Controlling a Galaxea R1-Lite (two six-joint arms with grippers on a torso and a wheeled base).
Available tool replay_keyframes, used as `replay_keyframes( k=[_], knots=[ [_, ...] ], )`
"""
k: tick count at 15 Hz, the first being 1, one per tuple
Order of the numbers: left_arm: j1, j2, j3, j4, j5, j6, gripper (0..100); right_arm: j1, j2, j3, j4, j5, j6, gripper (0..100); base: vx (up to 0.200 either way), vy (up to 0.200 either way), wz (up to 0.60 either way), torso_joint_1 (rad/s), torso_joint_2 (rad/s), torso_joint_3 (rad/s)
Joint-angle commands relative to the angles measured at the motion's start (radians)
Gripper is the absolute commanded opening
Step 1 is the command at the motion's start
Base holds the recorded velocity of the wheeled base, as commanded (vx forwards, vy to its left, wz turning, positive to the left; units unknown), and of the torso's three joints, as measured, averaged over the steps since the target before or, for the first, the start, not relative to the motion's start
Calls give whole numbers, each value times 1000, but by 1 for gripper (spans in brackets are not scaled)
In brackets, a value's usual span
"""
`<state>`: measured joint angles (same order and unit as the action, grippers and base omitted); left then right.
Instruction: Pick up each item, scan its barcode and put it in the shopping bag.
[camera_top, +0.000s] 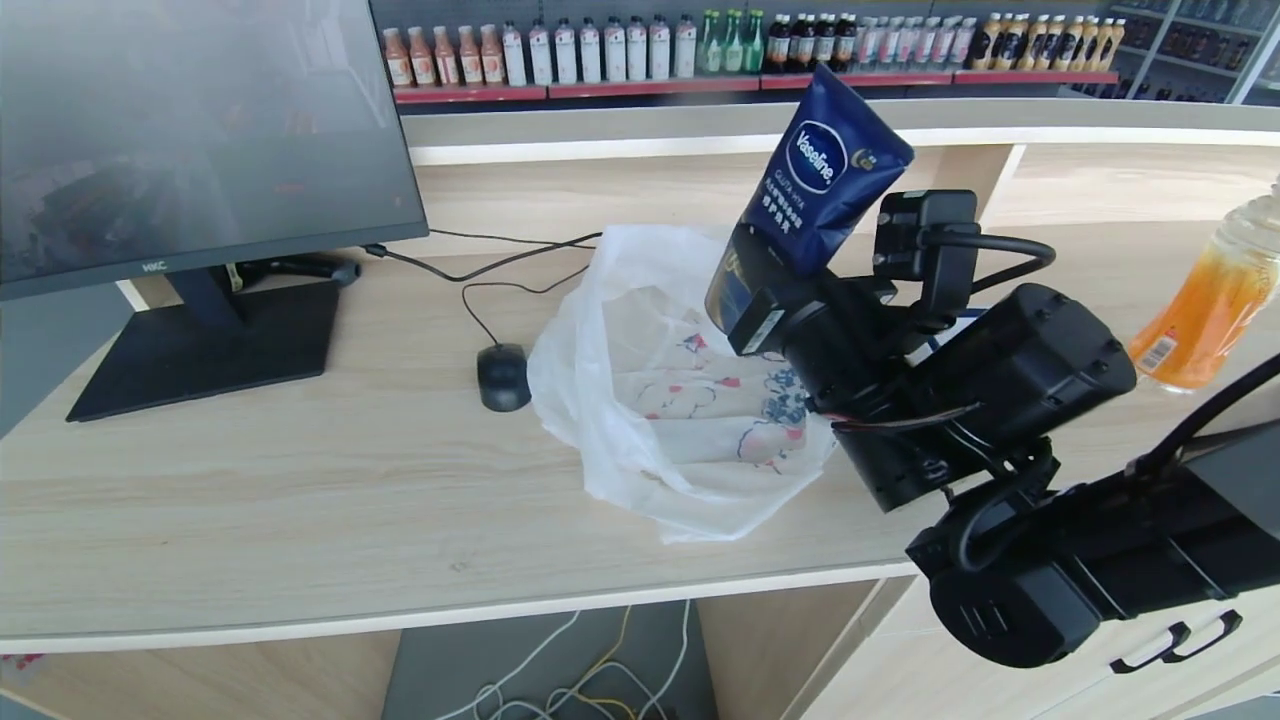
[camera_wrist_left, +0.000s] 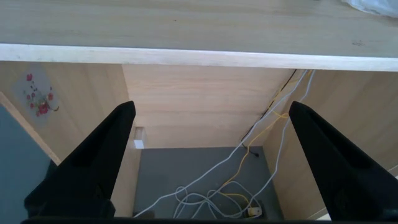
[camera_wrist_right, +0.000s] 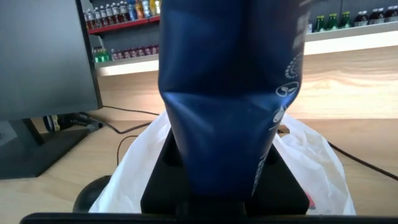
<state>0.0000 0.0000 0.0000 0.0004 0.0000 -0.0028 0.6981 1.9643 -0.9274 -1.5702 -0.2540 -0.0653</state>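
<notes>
Gripping the blue tube (camera_top: 822, 180) by its lower end, the right hand (camera_top: 775, 315) holds it tilted above the shopping bag (camera_top: 650, 420) at the middle of the surface (camera_top: 300, 500). The left hand (camera_wrist_left: 211, 111) hangs wide open out past the front edge.

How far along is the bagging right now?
Done: nothing certain; the shopping bag lies on the counter and I cannot tell whether anything is inside. In hand: the right end effector is shut on the blue tube, raised near the bag, not yet dropped in. To do: the orange bottle stands outside the bag; the left end effector hangs open in front of the counter edge.
</notes>
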Motion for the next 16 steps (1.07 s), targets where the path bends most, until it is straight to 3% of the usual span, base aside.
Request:
replay_keyframes(
  k=[1,7,11,13,16],
  knots=[
    [0,0,0,1,0,0,100,3,-15,13,-1,1,-2,0,0,0,0,0,0,0],
    [0,0,0,1,0,0,100,0,-48,32,78,9,-13,0,0,0,0,0,0,0],
    [0,0,0,0,0,0,100,-2,-54,-129,311,21,-11,0,0,0,0,0,0,0],
    [0,0,0,0,0,0,100,-19,-48,-245,486,84,-21,0,0,0,0,0,0,0],
    [0,0,0,1,0,0,100,-32,-10,-376,610,134,-45,0,0,0,0,0,0,0]
  ],
)
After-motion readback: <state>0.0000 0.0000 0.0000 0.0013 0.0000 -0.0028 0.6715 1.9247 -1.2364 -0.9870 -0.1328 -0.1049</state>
